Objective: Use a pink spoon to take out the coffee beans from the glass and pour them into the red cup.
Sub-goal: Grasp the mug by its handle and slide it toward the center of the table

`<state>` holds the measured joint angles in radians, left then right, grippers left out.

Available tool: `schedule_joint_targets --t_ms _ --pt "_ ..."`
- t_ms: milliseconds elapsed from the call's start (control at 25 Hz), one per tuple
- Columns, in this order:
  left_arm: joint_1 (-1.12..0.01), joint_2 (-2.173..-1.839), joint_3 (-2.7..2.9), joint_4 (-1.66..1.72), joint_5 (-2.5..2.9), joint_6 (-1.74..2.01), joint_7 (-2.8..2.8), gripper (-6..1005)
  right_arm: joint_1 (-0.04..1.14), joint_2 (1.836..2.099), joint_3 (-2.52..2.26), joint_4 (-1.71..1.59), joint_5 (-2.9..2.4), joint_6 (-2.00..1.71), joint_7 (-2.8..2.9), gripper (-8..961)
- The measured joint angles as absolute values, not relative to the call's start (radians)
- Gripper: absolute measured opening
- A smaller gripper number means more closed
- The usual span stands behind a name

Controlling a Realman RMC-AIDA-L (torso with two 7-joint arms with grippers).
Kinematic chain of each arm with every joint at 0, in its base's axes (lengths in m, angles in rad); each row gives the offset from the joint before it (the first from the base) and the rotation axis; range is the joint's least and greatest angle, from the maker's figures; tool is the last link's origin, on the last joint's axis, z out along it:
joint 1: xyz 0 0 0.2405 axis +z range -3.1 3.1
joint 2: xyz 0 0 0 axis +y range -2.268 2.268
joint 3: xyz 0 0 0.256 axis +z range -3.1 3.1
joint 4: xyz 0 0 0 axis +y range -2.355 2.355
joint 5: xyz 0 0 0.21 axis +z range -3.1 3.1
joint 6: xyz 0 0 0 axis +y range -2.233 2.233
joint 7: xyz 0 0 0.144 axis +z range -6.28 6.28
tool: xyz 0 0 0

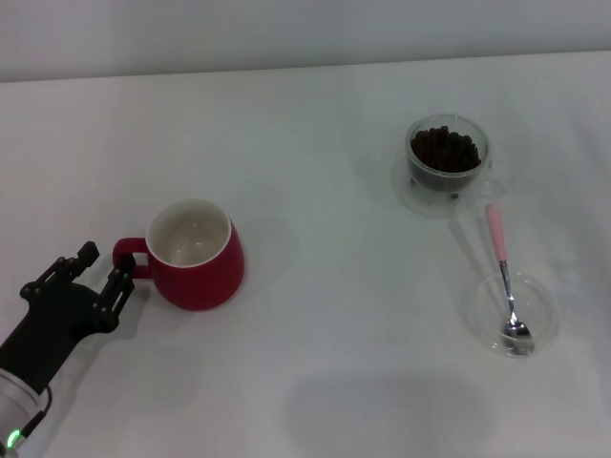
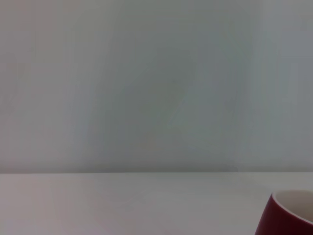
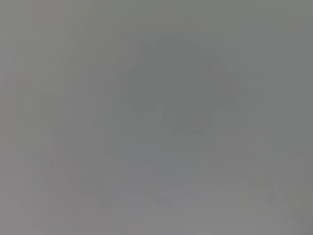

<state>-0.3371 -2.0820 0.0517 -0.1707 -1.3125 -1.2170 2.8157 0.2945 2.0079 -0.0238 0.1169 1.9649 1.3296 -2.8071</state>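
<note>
Reaching in from the robot's left near edge, the left claw (image 1: 103, 275) has its dark fingers spread apart, one tip just beside the loop handle of the red cup (image 1: 199, 258), perhaps touching it; I cannot tell from the head view. It holds nothing. The cup stands upright, white inside and seemingly empty, its handle turned toward that claw.

The right claw shows in no view, so I cannot tell its state, and its wrist view gives only a blank grey field.

Well apart from the left claw, across the counter (image 1: 334, 315) on the robot's right, lies the spoon (image 1: 504, 277). Its long axis runs roughly near-to-far: pink handle pointing away toward the glass (image 1: 447, 164), metal bowl resting in a shallow clear dish (image 1: 477, 310) nearer the robot. The glass holds the beans (image 1: 444, 149).

By my reckoning the spoon falls to the right arm, being on its side.
</note>
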Motion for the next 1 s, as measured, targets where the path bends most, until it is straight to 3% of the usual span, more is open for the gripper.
schedule_joint_targets --t_ms 360,1000 --pt "-0.342 -2.081 0.051 -0.17 -1.314 -1.212 2.807 444 0.298 2.008 -0.025 0.122 1.962 1.33 -2.807 750" --pt "-0.373 -2.082 0.051 -0.15 -1.312 -1.143 2.809 423 0.296 2.008 -0.025 0.127 1.962 1.33 -2.807 748"
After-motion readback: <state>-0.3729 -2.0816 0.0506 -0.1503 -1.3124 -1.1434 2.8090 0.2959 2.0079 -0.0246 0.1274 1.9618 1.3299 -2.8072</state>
